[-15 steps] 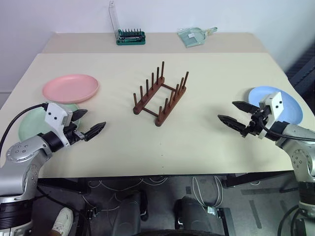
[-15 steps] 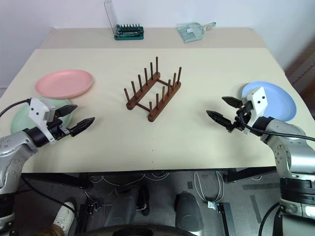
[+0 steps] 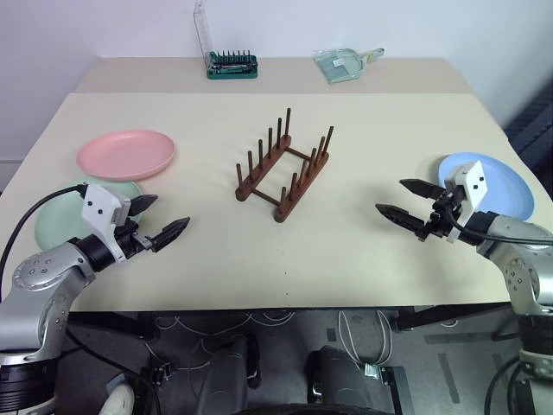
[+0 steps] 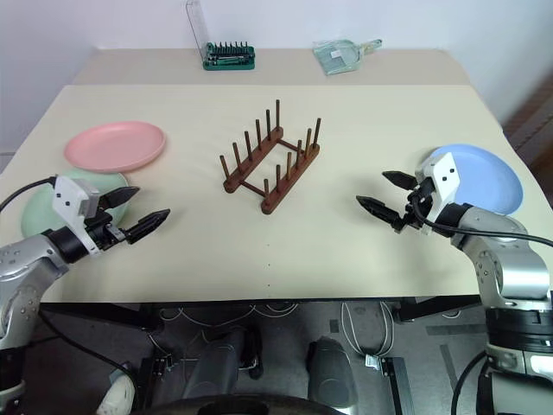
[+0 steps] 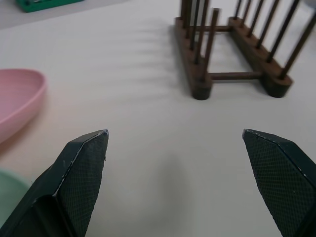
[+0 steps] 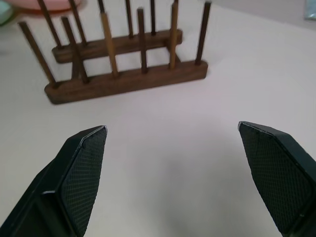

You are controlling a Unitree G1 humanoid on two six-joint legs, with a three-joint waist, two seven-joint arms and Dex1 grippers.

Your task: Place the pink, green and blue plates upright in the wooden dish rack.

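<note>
Left tool point(image 3: 160, 218) hangs just above the counter point(image 3: 363, 242) near its front-left corner, both black fingers spread wide with nothing between them, tips aimed inward toward the middle. Right tool point(image 3: 399, 199) mirrors it near the front-right side, fingers also splayed wide and empty, pointing back toward the middle.

Right behind the left tool sits the mint green plate point(image 3: 54, 220), flat on the counter by the left edge and partly covered by the arm. Just past it, the pink plate point(image 3: 125, 154) lies flat too, its rim overlapping or touching the green one, hard to say which. The light blue plate point(image 3: 501, 186) lies flat by the right edge, behind the right tool.

The wooden dish rack point(image 3: 283, 166) stands in the middle of the counter, angled diagonally, pegs up, no plates in it.

Along the back edge there's a green screwdriver bit set point(image 3: 231, 65) with its clear lid flipped up, and a clear plastic dustpan-looking thing point(image 3: 341, 62).
</note>
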